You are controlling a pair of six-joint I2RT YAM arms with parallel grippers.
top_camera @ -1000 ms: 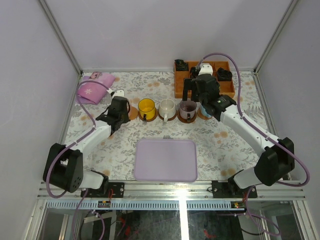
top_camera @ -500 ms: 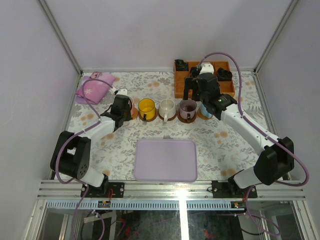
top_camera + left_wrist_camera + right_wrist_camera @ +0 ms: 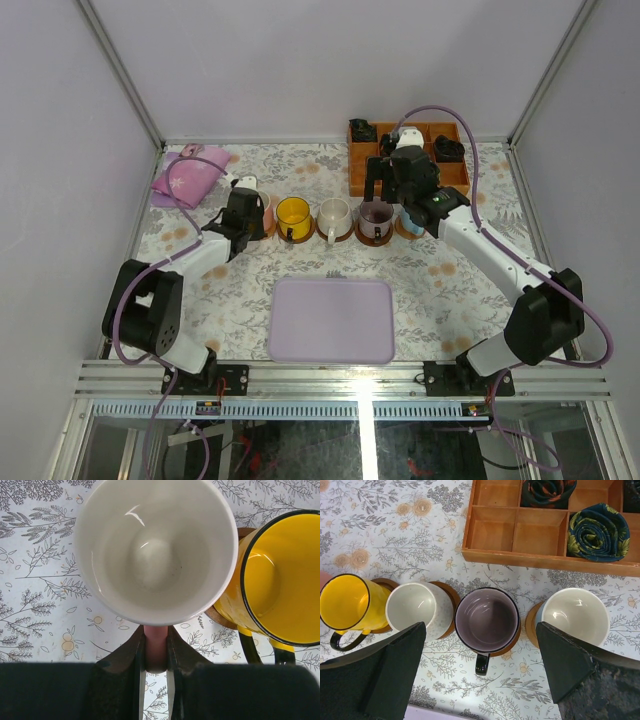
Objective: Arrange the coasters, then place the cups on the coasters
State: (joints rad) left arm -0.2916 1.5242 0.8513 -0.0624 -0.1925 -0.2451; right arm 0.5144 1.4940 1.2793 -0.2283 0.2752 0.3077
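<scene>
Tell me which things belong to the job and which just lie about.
Job: yellow handled mug, cream-white mug, purple-grey mug, light blue mug, pink mug; round brown wooden coasters.
Lying about: flat lavender rectangular tray; orange-brown compartmented wooden box; rolled dark cloths; pink fabric pouch.

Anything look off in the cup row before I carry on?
Nothing spilled or tipped. The pink cup, its handle between the jaws of the left gripper, crowds the yellow cup; contact unclear.

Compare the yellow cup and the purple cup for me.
The yellow cup is bright yellow inside, the purple cup dull purple. The yellow cup's handle angles leftward; the purple cup's points straight toward the near edge. Both stand upright on coasters, with black rims and handles.
</scene>
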